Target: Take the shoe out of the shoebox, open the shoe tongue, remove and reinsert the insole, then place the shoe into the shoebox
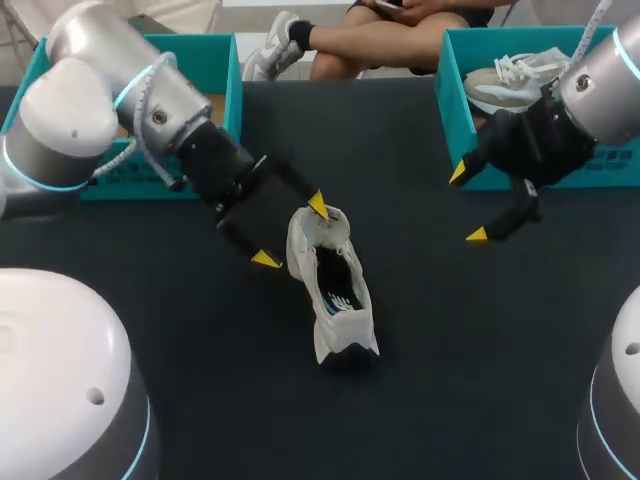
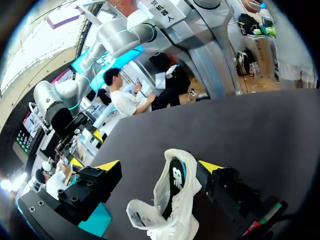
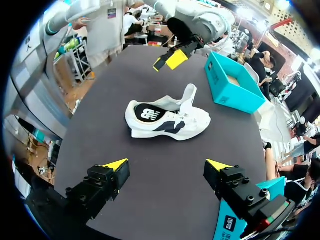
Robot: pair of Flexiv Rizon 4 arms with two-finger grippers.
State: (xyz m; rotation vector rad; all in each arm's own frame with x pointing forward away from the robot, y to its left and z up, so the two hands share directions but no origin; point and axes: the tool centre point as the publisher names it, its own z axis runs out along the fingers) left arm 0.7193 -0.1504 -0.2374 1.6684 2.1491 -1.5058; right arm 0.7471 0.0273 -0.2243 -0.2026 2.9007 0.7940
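Observation:
A white shoe (image 1: 335,290) stands upright mid-table, toe toward the far side, with a dark insole showing in its opening. My left gripper (image 1: 292,232) is open at the toe end, one yellow tip over the raised tongue and the other off to the side. In the left wrist view the shoe (image 2: 172,200) lies between the spread fingers of the left gripper (image 2: 160,165), close against one finger. My right gripper (image 1: 468,204) hangs open and empty to the right. From the right gripper (image 3: 167,164) the shoe (image 3: 167,117) sits ahead, side on, tongue raised.
A teal shoebox (image 1: 215,60) with nothing in it sits at the far left behind my left arm. A second teal box (image 1: 455,100) at the far right holds another pale shoe (image 1: 510,80), just behind my right gripper.

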